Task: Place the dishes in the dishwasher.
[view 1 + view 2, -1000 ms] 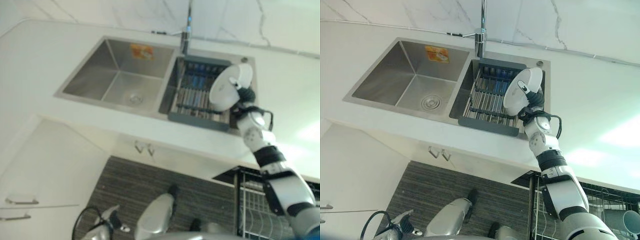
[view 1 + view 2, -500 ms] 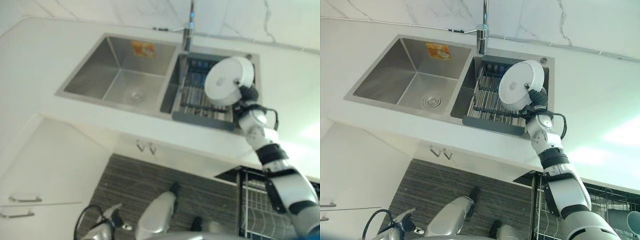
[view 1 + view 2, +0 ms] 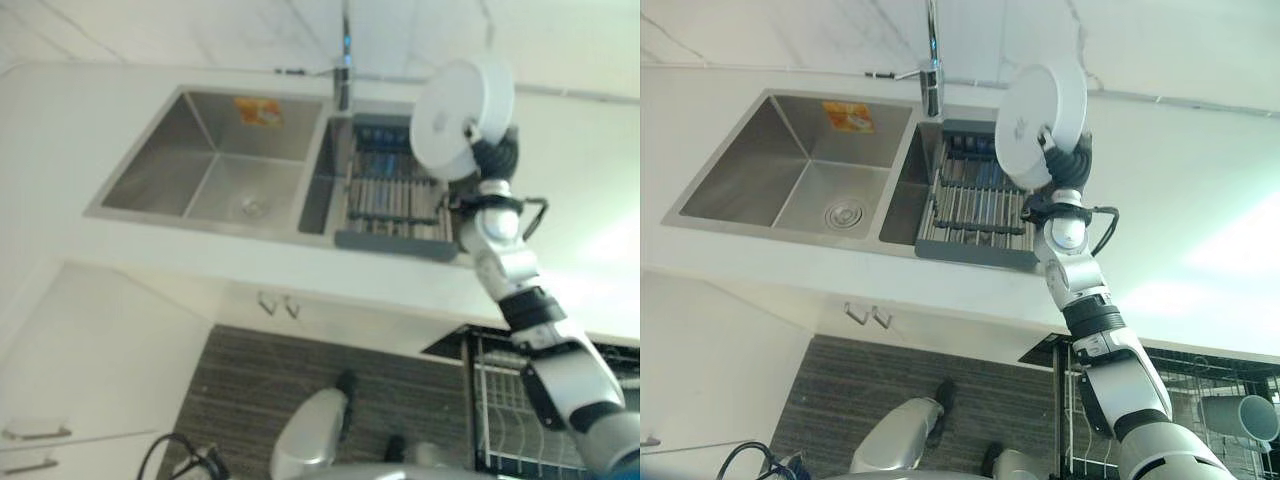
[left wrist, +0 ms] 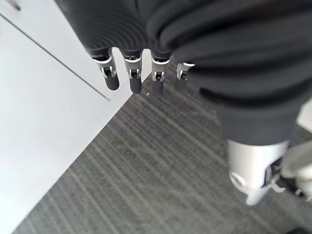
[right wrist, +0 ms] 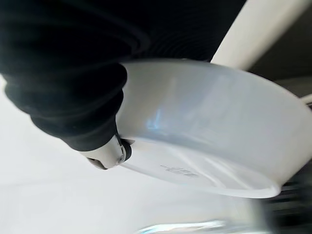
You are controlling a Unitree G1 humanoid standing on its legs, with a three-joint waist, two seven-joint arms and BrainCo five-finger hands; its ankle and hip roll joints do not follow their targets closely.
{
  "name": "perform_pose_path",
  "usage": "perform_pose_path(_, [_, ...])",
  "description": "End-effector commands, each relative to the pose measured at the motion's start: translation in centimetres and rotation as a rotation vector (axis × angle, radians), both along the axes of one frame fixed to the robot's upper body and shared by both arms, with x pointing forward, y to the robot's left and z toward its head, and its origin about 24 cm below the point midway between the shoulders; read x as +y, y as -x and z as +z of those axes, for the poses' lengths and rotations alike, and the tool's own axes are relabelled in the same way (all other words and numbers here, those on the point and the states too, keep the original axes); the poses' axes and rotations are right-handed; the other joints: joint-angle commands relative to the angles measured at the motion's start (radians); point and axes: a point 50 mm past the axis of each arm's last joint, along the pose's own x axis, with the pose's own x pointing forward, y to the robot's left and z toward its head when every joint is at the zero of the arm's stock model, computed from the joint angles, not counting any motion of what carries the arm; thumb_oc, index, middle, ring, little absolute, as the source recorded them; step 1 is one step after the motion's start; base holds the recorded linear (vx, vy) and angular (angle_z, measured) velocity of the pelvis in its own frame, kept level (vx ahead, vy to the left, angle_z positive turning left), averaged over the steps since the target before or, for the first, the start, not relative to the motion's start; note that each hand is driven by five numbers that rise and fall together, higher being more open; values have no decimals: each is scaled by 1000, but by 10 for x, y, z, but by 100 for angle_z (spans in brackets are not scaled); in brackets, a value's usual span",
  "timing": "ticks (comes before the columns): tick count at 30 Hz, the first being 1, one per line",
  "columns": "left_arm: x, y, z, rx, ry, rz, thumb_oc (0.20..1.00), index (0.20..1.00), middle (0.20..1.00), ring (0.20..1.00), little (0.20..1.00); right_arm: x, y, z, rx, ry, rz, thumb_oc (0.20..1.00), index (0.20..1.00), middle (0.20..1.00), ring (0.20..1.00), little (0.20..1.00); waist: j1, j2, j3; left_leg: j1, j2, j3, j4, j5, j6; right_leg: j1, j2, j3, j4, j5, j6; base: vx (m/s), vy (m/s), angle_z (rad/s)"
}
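Right robot hand (image 3: pixel 1068 160) grips one white dish (image 3: pixel 1038 122) above one sink rack (image 3: pixel 975 203).

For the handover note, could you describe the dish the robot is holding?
Above the right basin of the steel double sink, over the grey drying rack, the right hand grips a round white bowl. It is the one white dish there, raised and turned on edge.

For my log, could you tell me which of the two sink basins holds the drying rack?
The right basin, under the raised white dish, holds the rack; the left basin is bare.
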Motion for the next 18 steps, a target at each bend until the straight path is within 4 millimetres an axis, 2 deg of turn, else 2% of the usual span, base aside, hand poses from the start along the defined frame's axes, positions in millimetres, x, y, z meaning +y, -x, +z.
perform_pose_path(1, [8, 23, -1, 90, -63, -25, 1000, 1000, 1000, 1000, 1000, -4, 22, 30, -240, 35, -44, 200, 200, 200, 200, 200, -6, 4, -105, 33, 68, 48, 8, -142, -38, -88, -42, -13, 31, 83, 33, -10, -43, -41])
perform_pose_path(4, [5, 19, -2, 79, -63, -7, 1000, 1000, 1000, 1000, 1000, -7, 39, 37, -294, 37, -38, 200, 200, 200, 200, 200, -40, -10, -128, 51, 93, 82, 8, -154, -47, -90, -36, 15, 31, 80, 33, -29, -67, -45])
perform_pose_path(9, [-6, 13, -5, 61, -28, 19, 1000, 1000, 1000, 1000, 1000, -21, 46, 34, -288, -20, -9, 200, 200, 200, 200, 200, -84, -22, -155, 76, 131, 132, 8, -167, -61, -100, -28, 55, 31, 75, 31, -71, -64, -62])
perform_pose_path(11, [-10, 12, -6, 53, -18, 25, 1000, 1000, 1000, 1000, 1000, -23, 52, 33, -314, -11, -52, 200, 200, 200, 200, 200, -100, -22, -161, 85, 143, 147, 8, -169, -65, -103, -27, 62, 31, 77, 30, -8, -31, -40])
perform_pose_path(13, [-15, 14, -7, 48, -20, 20, 1000, 1000, 1000, 1000, 1000, -36, 65, 32, -342, 1, -102, 200, 200, 200, 200, 200, -121, -22, -159, 90, 151, 162, 8, -171, -69, -111, -29, 68, 31, 82, 35, -31, -54, -33])
perform_pose_path(15, [-16, 2, -5, 9, -25, 26, 1000, 1000, 1000, 1000, 1000, -45, 75, 34, -381, -1, -130, 200, 200, 200, 200, 200, -134, -20, -134, 75, 162, 161, 8, -149, -72, -131, -30, 74, 31, 95, 26, -240, -57, -11])
perform_pose_path(16, [-14, -10, -2, -13, -24, 46, 1000, 1000, 1000, 1000, 1000, -46, 77, 38, -400, -2, -145, 200, 200, 200, 200, 200, -146, -15, -115, 66, 168, 158, 8, -141, -70, -145, -26, 79, 31, 102, 20, -282, -45, -10])
perform_pose_path(18, [-13, -19, 0, -28, -17, 66, 1000, 1000, 1000, 1000, 1000, -48, 77, 40, -402, -4, -164, 200, 200, 200, 200, 200, -158, -11, -106, 63, 173, 159, 8, -140, -70, -155, -20, 91, 31, 104, 20, -171, -38, -11])
